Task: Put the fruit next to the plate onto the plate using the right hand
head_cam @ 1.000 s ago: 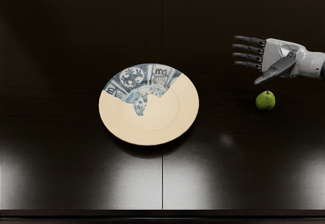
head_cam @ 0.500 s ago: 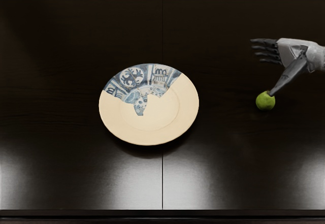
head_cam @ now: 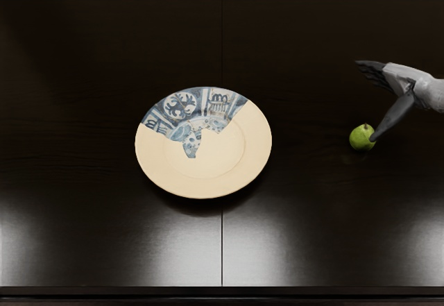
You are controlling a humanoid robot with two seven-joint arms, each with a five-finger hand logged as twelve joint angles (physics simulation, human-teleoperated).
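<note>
My right robot hand (head_cam: 404, 86) is spread wide by the right edge, holding nothing, thumb tip right against the green pear (head_cam: 361, 137). Pear's sitting on the dark tabletop (head_cam: 312, 216), well right of the plate (head_cam: 253, 155).

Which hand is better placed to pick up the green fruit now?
Right. The right hand is open just above and right of the green fruit, thumb reaching down to its side. The fruit lies on the table right of the plate, and the left arm is not in view.
</note>
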